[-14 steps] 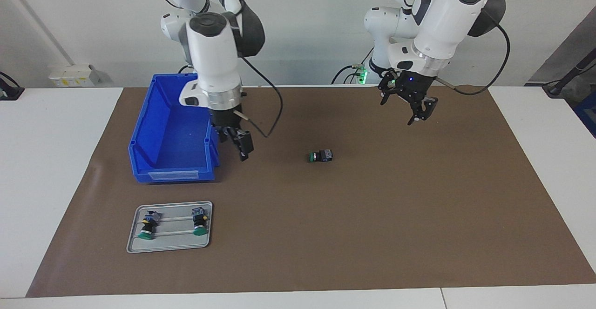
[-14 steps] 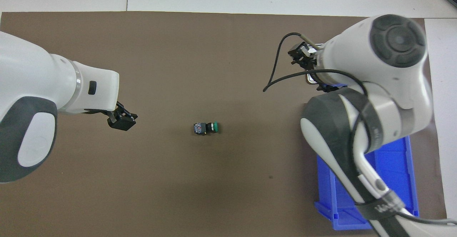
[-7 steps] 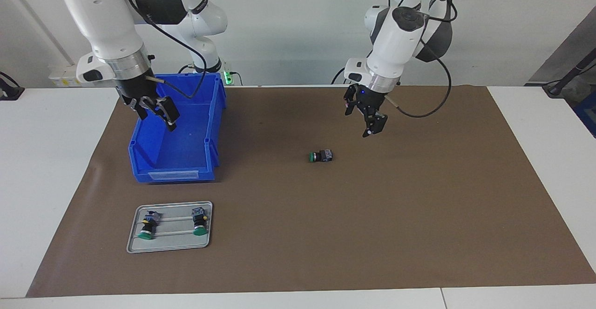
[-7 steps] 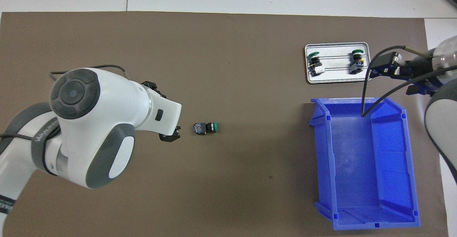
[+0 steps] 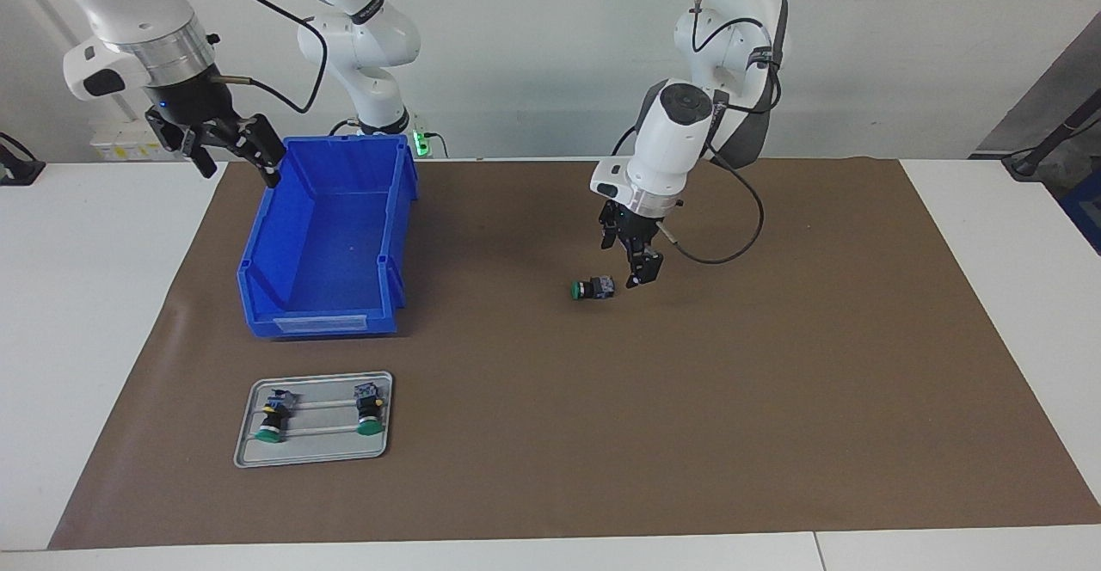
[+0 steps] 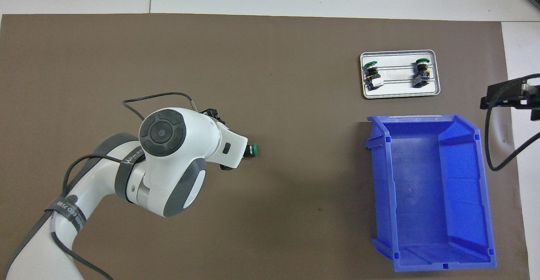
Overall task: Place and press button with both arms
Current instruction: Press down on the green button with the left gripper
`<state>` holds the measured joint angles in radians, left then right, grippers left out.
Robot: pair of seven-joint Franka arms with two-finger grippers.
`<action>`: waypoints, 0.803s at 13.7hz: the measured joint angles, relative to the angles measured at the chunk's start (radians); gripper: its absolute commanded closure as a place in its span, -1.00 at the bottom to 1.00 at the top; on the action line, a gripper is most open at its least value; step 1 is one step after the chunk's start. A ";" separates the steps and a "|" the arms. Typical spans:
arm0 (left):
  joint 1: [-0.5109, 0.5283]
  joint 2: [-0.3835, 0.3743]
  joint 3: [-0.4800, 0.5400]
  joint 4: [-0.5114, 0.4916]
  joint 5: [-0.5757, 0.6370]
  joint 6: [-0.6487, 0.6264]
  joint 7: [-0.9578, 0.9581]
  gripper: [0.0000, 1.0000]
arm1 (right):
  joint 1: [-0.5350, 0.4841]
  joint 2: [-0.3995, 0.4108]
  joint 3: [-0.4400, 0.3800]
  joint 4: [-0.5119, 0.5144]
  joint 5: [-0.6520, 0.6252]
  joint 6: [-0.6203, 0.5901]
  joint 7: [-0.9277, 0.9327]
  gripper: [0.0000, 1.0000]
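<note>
The button (image 5: 592, 288) lies on its side on the brown mat (image 5: 774, 365) near the table's middle, green cap toward the right arm's end. My left gripper (image 5: 626, 260) is open and hangs just above the button's block-base end, not holding it. In the overhead view the left arm's wrist (image 6: 185, 153) covers the button's body and only the green cap (image 6: 252, 150) shows. My right gripper (image 5: 228, 143) is open and empty, raised beside the blue bin's corner farthest from the robots; it also shows in the overhead view (image 6: 508, 95).
An open blue bin (image 5: 391, 244) stands on the mat toward the right arm's end. Farther from the robots than the bin, a small metal tray (image 5: 314, 455) holds two other green-capped buttons, one (image 5: 273, 420) with a yellow band.
My left arm has swung in and come down from over the mat to just above the button. My right arm has lifted and pulled back from the bin's inner side to its outer corner.
</note>
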<state>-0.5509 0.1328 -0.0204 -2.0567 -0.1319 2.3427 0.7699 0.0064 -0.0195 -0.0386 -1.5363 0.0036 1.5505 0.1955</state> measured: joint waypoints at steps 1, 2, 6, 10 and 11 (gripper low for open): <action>-0.013 0.018 0.000 -0.001 0.000 0.023 0.000 -0.99 | 0.001 0.001 0.005 0.001 -0.011 -0.017 -0.017 -1.00; -0.026 0.037 0.000 -0.001 0.000 0.039 0.001 -0.99 | 0.001 0.002 0.008 0.004 -0.025 -0.038 -0.034 -1.00; -0.062 0.119 0.001 0.001 0.001 0.087 0.028 -1.00 | 0.001 0.004 0.014 0.030 -0.030 -0.061 -0.046 -1.00; -0.072 0.168 0.001 0.018 0.001 0.144 0.042 -1.00 | 0.001 0.005 0.016 0.023 -0.030 -0.060 -0.046 -1.00; -0.074 0.173 0.001 0.024 0.001 0.144 0.045 -1.00 | 0.001 0.005 0.017 0.023 -0.030 -0.060 -0.046 -1.00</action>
<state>-0.6250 0.3056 -0.0198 -2.0330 -0.1313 2.4868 0.8150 0.0070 -0.0145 -0.0219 -1.5136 -0.0264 1.4904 0.1498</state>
